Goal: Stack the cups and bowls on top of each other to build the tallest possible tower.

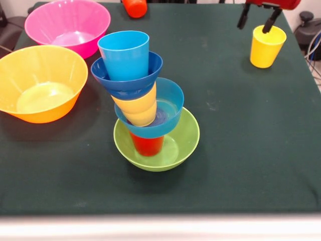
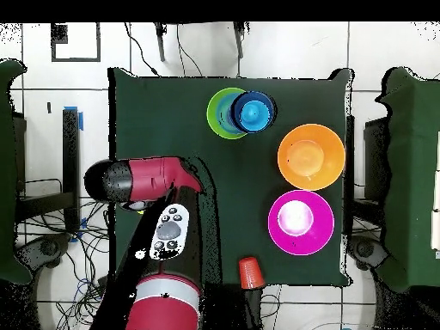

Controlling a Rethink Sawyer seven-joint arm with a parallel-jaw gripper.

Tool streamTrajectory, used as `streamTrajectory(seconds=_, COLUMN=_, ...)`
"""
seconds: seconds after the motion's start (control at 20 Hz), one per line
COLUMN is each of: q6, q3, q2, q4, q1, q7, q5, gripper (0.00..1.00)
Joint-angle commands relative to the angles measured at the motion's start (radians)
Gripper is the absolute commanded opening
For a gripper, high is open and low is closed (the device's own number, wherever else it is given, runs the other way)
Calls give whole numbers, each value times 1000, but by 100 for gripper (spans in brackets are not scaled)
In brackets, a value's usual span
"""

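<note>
Tower (image 1: 145,108): green bowl (image 1: 183,145) at base, light blue cup (image 1: 125,52) on top. End effector (image 1: 258,19), fingers spread, is held above yellow cup (image 1: 267,46), well apart from tower.

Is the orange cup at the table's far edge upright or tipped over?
Tipped over. The orange cup lies on its side at the table edge in both views.
</note>
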Motion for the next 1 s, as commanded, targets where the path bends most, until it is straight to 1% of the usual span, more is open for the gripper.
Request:
streamTrajectory(seconds=0.05, q6=-91, q3=153, q2=70, q4=11, q1=-18, q7=126, q5=70, gripper=100)
streamTrajectory(seconds=0.15, q6=-146, q3=188, q2=78, q4=46, q1=-39, q7=105, q5=86, gripper=100)
streamTrajectory(seconds=0.25, q6=-148, q3=188, q2=79, q4=64, q1=-34, q7=95, q5=80, gripper=100)
streamTrajectory(seconds=0.45, q6=-157, q3=184, q2=91, q4=84, q1=-22, q7=106, q5=81, gripper=100)
streamTrajectory(seconds=0.5, q6=-167, q3=189, q2=82, q4=104, q1=-20, q7=110, q5=83, gripper=100)
streamTrajectory(seconds=0.75, q6=-146, q3=172, q2=94, q4=105, q1=-1, q7=121, q5=71, gripper=100)
streamTrajectory(seconds=0.85, q6=-98, q3=149, q2=105, q4=85, q1=16, q7=122, q5=57, gripper=100)
streamTrajectory(seconds=1.0, q6=-66, q3=115, q2=109, q4=79, q1=45, q7=136, q5=42, gripper=100)
